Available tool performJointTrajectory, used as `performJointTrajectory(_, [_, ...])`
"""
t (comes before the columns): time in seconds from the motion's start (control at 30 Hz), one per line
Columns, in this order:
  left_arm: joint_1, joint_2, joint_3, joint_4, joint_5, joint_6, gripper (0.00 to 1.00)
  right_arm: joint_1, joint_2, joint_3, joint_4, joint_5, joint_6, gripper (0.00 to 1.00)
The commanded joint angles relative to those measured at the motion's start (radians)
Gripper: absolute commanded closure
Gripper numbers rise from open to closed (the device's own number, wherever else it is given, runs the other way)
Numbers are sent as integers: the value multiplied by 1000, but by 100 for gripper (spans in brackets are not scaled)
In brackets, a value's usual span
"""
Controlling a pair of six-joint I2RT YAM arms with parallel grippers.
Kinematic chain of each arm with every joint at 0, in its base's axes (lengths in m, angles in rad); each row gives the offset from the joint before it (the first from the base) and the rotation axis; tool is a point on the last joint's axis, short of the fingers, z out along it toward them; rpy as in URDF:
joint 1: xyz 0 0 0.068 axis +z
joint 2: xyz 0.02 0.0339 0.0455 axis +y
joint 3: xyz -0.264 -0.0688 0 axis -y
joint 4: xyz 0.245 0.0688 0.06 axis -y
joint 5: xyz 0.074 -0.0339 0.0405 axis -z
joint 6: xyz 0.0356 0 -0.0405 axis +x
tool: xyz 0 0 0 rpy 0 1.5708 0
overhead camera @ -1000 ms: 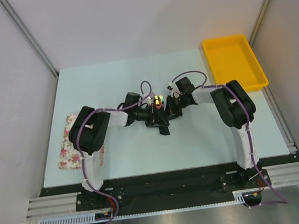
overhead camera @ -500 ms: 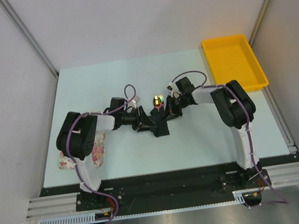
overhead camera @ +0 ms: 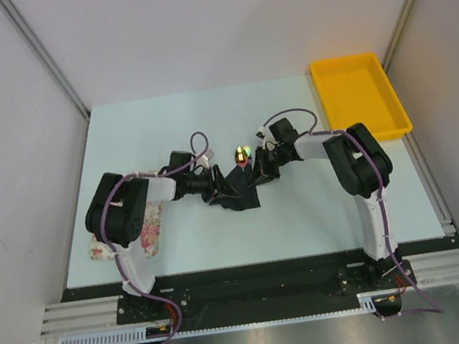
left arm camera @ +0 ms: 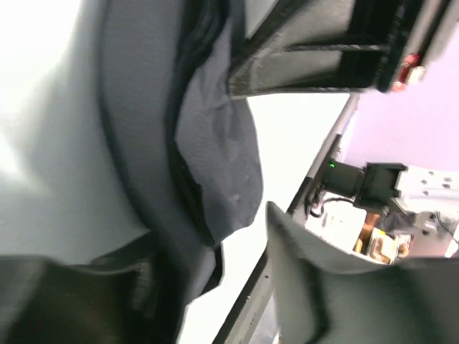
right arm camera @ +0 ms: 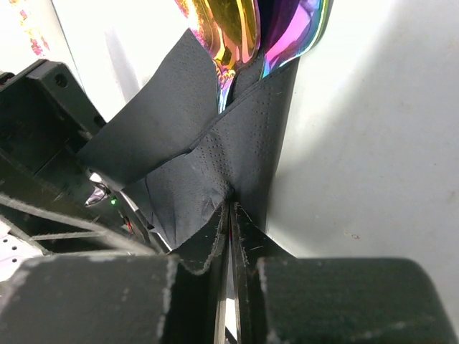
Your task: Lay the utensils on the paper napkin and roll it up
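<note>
Pinch on paper napkin (right arm camera: 215, 158), mid-bench (overhead camera: 163, 121)

Both arms reach inward and low, their wrists facing each other. The right end effector (right arm camera: 230, 215) is clamped on a fold of the napkin, which wraps the utensils (right arm camera: 237, 29), their shiny ends poking out. The left end effector (overhead camera: 217, 189) has its fingers apart beside the napkin.

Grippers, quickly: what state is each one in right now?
Left gripper: open, gripping nothing.
Right gripper: closed, pinching the paper napkin.

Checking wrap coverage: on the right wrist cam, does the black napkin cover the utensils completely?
No, the utensils show shiny gold and iridescent ends poking out past the top edge of the black paper napkin.
</note>
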Motion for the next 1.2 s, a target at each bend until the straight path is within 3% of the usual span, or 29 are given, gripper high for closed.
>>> performJointTrajectory(0.0, [-20,-10,75,-113,-78,87,61,32,38,-11,-38,148,-44,92])
performJointTrajectory(0.03, [-26,-4,91,-132,-87,98,72,35,30,-11,-36,141,-44,92])
performJointTrajectory(0.13, [-27,22,111,-207,-127,114,90,41,7,-15,-24,121,-40,91])
performJointTrajectory(0.23, [-27,29,111,-225,-152,124,97,47,-26,-21,-9,90,-21,90])
performJointTrajectory(1.17, [-23,4,100,-282,-169,162,100,50,-89,-15,16,52,-10,91])
